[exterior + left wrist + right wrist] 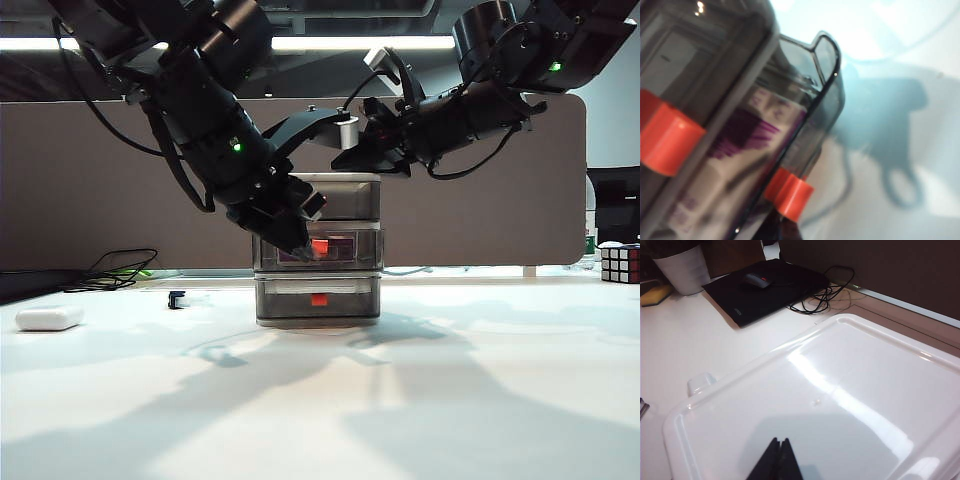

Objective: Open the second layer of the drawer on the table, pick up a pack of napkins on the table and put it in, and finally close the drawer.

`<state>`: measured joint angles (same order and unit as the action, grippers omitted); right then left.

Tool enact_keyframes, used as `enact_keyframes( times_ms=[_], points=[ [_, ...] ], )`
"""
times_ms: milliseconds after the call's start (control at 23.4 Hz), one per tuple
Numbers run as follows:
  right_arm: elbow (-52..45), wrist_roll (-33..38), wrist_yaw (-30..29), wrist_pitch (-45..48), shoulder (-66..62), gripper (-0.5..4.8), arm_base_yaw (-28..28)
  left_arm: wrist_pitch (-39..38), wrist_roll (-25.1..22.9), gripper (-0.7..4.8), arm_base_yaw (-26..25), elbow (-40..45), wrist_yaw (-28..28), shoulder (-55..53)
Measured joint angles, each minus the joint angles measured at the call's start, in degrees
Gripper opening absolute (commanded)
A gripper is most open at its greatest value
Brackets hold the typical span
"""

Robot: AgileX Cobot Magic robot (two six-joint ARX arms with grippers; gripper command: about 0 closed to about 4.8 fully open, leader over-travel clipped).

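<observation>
Up close, the left pincer [296, 240] presses, fully closed and holding nothing, against the front of the middle drawer [318, 248] of a small three-tier drawer unit [318, 250] on a white worktop [320, 400].

Seen from the left wrist, the middle drawer [805, 125] stands slightly out from the frame, and the purple-and-white pack of napkins [740, 150] lies inside it behind the smoky wall; that drawer's red-orange tab [789, 195] shows at its front edge, another drawer's tab [667, 137] beside it. The right pincer [776, 460], its jaws together and empty, rests over the unit's glossy white lid [840, 405]; in the outside view it [345, 158] sits just above the unit's top. A small white case [48, 318] lies well to the left, a puzzle cube [620, 264] at the far right.
</observation>
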<state>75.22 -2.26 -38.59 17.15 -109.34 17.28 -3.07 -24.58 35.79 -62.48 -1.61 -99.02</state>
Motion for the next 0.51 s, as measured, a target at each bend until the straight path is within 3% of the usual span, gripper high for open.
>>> enact_keyframes(
  times_ms=[512],
  points=[
    [0.0, -1.2, 0.0, -0.5, 0.0, -0.04, 0.0, 8.5, -0.3, -0.05, -0.2, 0.2, 7.1, -0.5]
  ],
)
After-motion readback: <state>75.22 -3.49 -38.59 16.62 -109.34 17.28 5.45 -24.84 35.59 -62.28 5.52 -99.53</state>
